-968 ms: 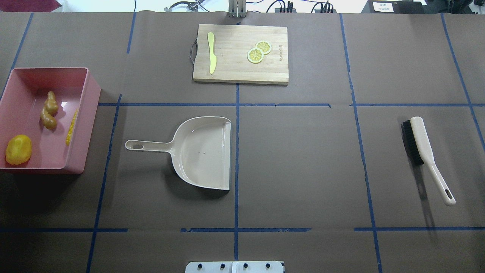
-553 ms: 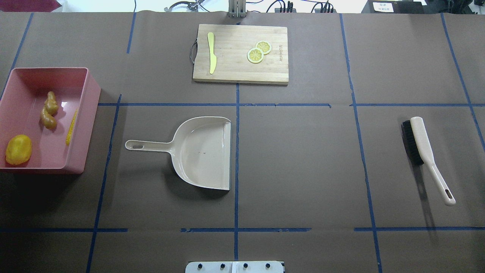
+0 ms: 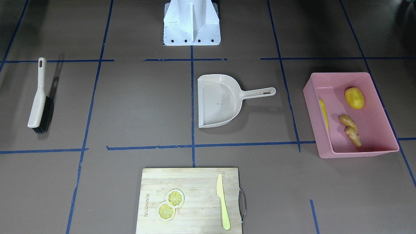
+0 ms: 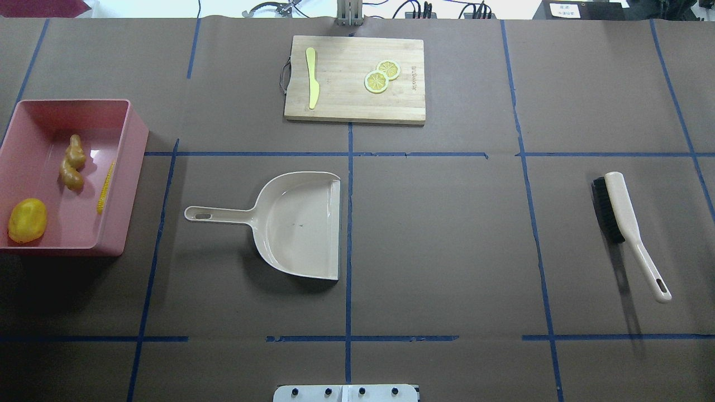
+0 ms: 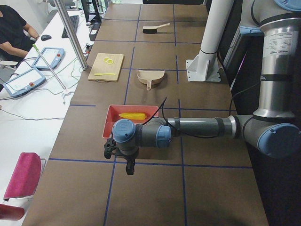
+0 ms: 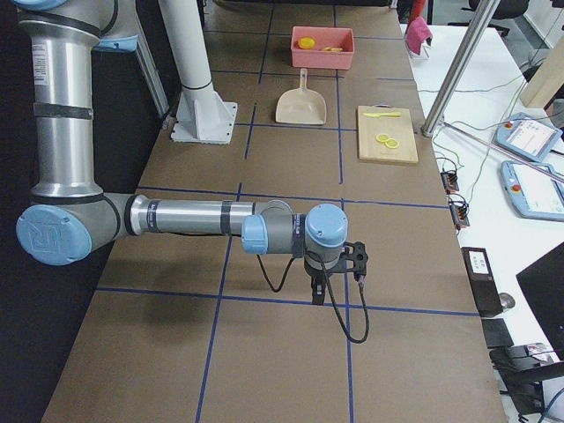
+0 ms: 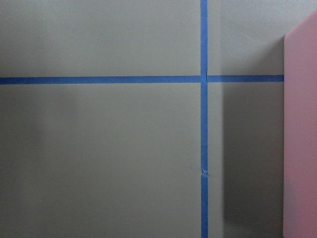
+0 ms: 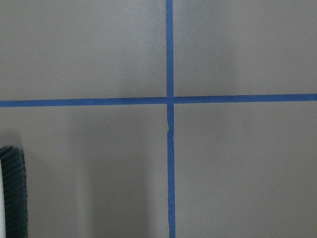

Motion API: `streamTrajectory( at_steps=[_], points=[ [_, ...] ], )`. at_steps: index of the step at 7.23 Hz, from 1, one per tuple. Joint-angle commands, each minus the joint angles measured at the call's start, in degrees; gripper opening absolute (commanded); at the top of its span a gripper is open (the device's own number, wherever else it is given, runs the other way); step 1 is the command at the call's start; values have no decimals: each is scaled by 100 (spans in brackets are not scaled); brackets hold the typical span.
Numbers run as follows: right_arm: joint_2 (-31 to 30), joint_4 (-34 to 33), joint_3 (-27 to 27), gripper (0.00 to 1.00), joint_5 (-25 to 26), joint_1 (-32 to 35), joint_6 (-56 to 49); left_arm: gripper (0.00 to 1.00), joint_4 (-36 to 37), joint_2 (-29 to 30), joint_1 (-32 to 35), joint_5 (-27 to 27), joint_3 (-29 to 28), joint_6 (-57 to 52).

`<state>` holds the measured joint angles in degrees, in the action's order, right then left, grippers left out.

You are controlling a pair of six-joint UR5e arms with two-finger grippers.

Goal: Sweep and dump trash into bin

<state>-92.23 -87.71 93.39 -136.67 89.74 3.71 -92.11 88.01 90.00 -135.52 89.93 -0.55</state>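
Left gripper (image 5: 129,168) and right gripper (image 6: 315,296) of mine each show only in a side view, hanging point-down over the brown table. From there I cannot tell whether the fingers are apart or together. Neither holds or touches anything I can see. My left wrist camera catches the wall of the pink bin (image 4: 136,162) at its right edge. My right wrist camera catches the bristles of the brush (image 4: 617,201) in its lower left corner.

Over the last second nothing on the table has shifted in the overhead view. The dustpan (image 4: 301,223) lies in the middle and the brush at the right, both loose. All three pieces of trash lie inside the bin at the left of that view: the corn cob (image 4: 106,187) along its right wall, the ginger root (image 4: 72,163) beside it, and the yellow lump (image 4: 27,220) in the lower left corner. I judge the sweeping and dumping done, with both arms clear of the tools.
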Motion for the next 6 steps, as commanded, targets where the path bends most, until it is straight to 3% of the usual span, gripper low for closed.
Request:
streamTrajectory(
  at_steps=[1, 6],
  points=[
    [3, 0, 4, 100, 0, 0, -2, 100, 0, 15, 0, 0, 7, 2],
    [56, 0, -14, 100, 9, 9, 7, 100, 0, 24, 0, 0, 51, 20]
  ],
)
